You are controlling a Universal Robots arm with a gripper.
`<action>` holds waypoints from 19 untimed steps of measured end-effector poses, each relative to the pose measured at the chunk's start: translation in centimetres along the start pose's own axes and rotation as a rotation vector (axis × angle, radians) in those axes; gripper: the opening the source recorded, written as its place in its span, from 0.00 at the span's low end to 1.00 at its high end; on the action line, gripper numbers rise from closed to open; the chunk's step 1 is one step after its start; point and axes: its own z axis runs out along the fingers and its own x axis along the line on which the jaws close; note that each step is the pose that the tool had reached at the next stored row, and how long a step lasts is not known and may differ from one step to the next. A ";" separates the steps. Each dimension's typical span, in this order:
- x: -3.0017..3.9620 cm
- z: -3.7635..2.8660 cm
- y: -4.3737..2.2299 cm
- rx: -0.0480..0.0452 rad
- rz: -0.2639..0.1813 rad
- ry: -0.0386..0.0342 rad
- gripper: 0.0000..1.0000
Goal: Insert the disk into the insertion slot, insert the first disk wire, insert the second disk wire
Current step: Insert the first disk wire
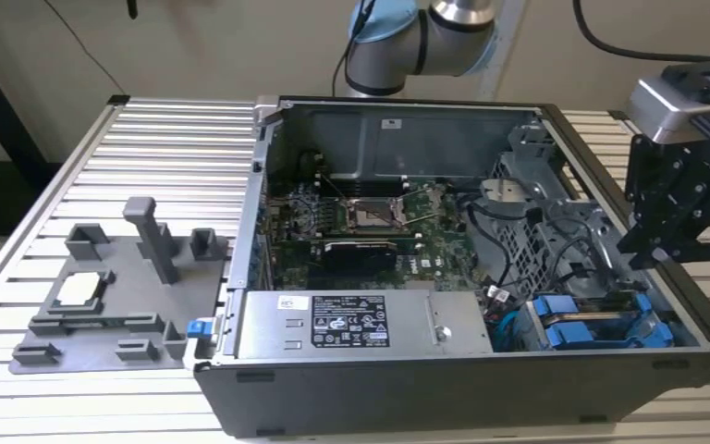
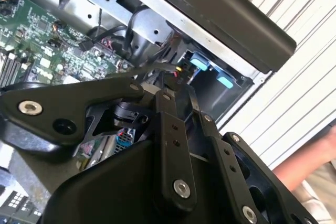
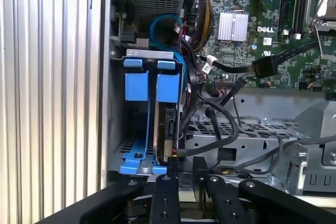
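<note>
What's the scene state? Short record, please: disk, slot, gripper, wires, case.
disk: edge-on, seems seated in the slot, blue bracket on it
slot: grey cage bay with blue fittings
gripper: close by the disk's end
wires: black, loose beside the cage; plugged or not, cannot tell
case: open, lying on a slatted table

- My hand (image 2: 178, 95) takes the foreground, its black linkage bars reaching toward the open computer case (image 2: 226, 9).
- Just past its tip, near the middle of the frame, two blue fittings (image 2: 207, 65) sit inside the case's dark wall.
- The green motherboard (image 2: 42, 40) and black cables (image 2: 131, 27) lie deeper in.
- The ribbed desk (image 2: 299, 87) runs outside the case, with a person's arm (image 2: 315, 156) at the frame's edge.
</note>
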 end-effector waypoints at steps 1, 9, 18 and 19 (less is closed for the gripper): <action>-0.32 0.01 -0.02 0.0000 0.000 0.0002 0.26; -2.84 0.09 -0.14 -0.0001 0.000 0.0038 0.26; -4.90 0.07 -0.24 -0.0008 -0.001 0.0168 0.26; -4.92 0.05 -0.24 -0.0008 -0.001 0.0171 0.26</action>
